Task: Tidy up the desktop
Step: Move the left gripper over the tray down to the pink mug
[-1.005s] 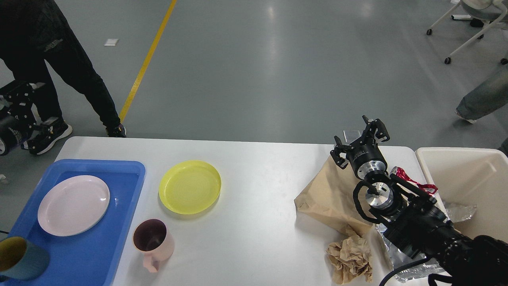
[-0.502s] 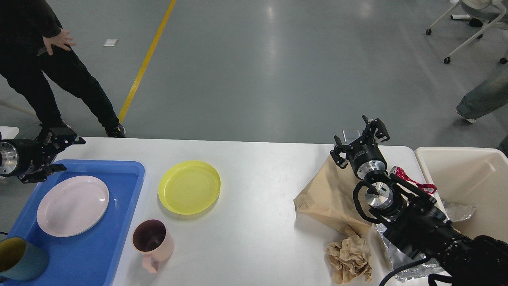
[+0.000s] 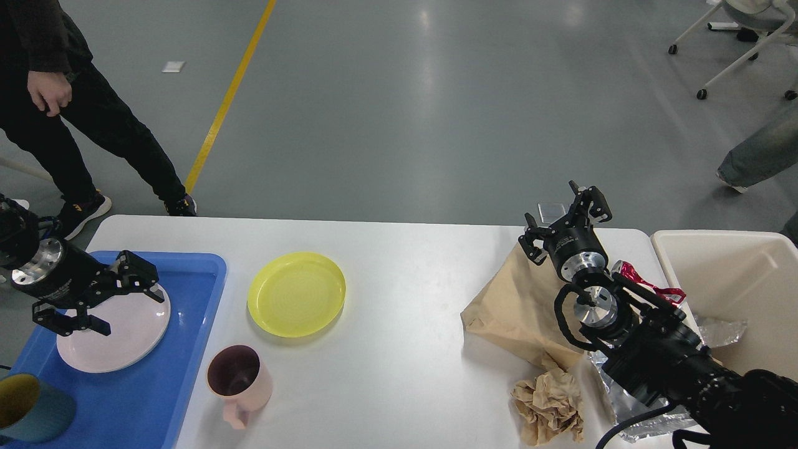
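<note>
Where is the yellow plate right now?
In the head view, the yellow plate sits left of center on the desktop, between the blue tray and the brown paper bag.

Desk: smooth white top, slight sheen. Tray: blue glossy plastic. Yellow plate and pale pink plate: smooth plastic, light gloss. Pink mug: matt outside. Bag: brown matt paper, creased; paper wad rough, crumpled. Foil: shiny, wrinkled. Bin: cream plastic, matt. Floor: grey, glossy, reflective.
</note>
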